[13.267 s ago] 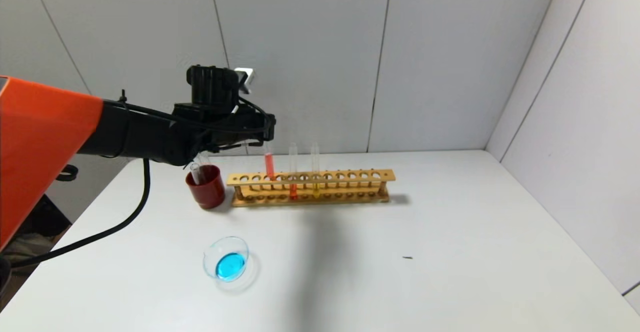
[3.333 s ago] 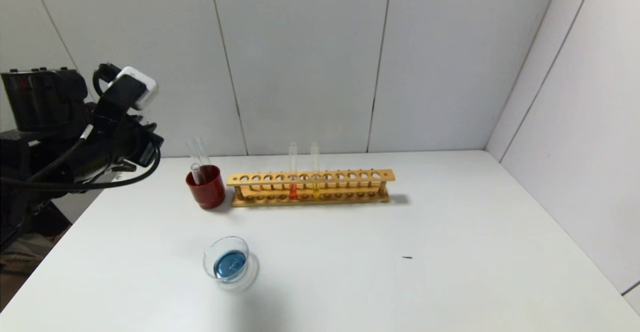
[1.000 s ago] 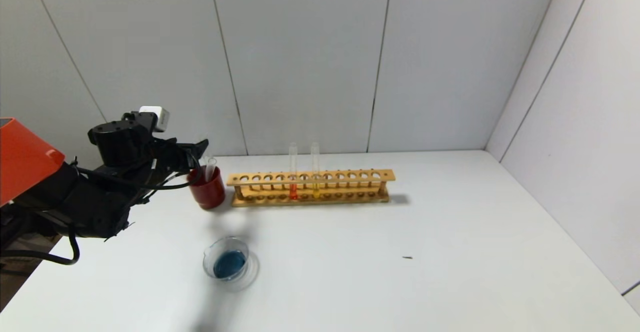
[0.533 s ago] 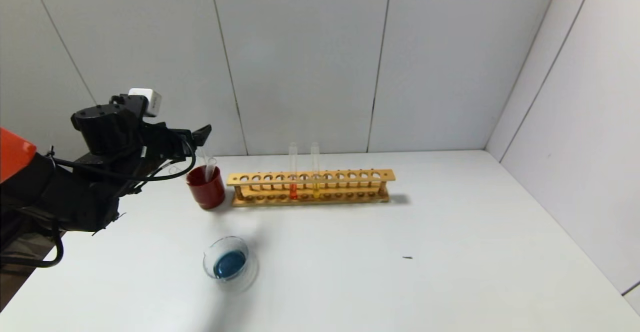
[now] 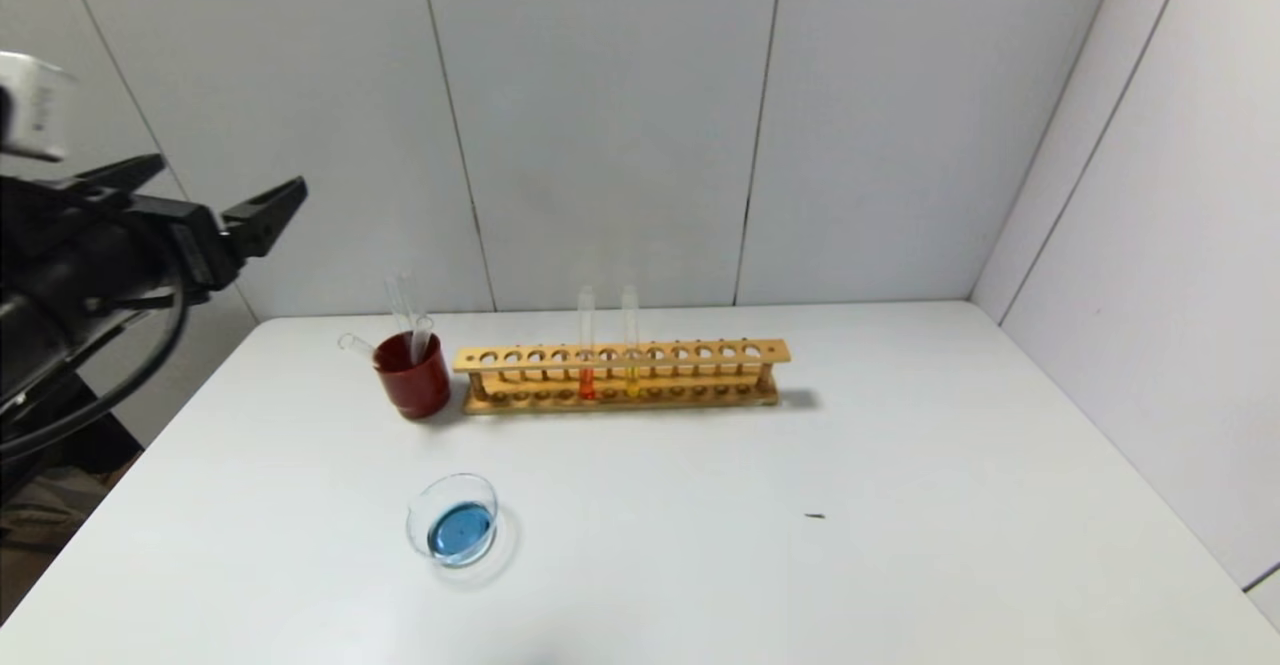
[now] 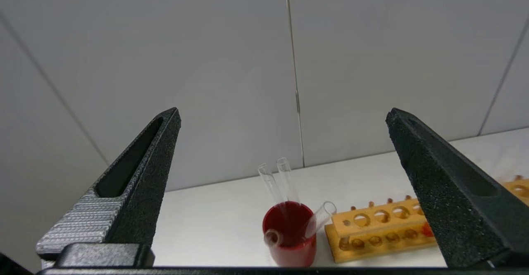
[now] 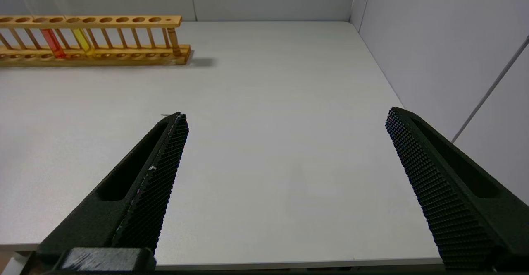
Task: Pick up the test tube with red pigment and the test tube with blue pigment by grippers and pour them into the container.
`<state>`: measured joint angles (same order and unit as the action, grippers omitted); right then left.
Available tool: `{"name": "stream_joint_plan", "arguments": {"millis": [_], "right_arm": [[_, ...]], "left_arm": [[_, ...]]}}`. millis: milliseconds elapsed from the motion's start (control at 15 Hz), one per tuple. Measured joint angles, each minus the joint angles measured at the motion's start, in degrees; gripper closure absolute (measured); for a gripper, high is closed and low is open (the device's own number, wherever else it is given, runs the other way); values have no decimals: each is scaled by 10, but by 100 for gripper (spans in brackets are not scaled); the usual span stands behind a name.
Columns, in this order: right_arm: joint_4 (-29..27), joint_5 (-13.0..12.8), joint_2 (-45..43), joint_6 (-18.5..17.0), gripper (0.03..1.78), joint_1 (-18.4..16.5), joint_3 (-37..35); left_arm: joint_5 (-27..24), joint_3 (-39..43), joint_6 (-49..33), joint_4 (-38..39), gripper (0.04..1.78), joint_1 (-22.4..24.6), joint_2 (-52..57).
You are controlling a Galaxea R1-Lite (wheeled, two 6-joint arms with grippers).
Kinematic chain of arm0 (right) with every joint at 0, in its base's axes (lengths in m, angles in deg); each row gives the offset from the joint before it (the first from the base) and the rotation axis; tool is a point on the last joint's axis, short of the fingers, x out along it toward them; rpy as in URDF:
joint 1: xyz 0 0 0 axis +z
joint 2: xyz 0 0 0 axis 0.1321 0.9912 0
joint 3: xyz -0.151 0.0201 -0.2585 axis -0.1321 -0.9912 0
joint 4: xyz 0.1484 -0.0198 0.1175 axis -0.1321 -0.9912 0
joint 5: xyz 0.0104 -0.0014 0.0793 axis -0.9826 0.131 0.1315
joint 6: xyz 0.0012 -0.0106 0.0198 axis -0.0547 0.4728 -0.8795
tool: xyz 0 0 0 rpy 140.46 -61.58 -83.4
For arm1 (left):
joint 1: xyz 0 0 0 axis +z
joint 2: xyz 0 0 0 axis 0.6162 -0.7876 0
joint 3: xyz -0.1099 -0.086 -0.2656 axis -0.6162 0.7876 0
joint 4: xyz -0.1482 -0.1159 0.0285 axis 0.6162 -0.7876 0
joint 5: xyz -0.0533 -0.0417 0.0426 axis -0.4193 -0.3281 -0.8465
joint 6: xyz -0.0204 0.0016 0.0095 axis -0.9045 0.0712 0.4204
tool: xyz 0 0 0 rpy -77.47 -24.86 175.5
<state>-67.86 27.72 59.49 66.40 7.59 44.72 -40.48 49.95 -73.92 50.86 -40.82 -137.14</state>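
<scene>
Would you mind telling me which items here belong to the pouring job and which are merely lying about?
Job: container holding blue liquid; wooden rack; red cup of clear tubes; left gripper, open, raised; right gripper, open, parked.
Lying about: red tube and yellow tube in the rack; dark speck.
</scene>
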Motion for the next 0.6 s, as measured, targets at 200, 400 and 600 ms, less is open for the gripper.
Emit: {"name": "stream_joint_plan", "arguments": {"millis": [200, 400, 600], "right_arm": [[0, 0, 0, 0, 6, 0, 0], [0, 0, 0, 0, 6, 0, 0], [0, 0, 0, 0, 6, 0, 0]], "left_arm": [[-3, 81, 2, -81, 7, 7, 212], [-21, 144, -19, -179, 7, 14, 411], [-39, 186, -40, -305, 7, 19, 595]]}}
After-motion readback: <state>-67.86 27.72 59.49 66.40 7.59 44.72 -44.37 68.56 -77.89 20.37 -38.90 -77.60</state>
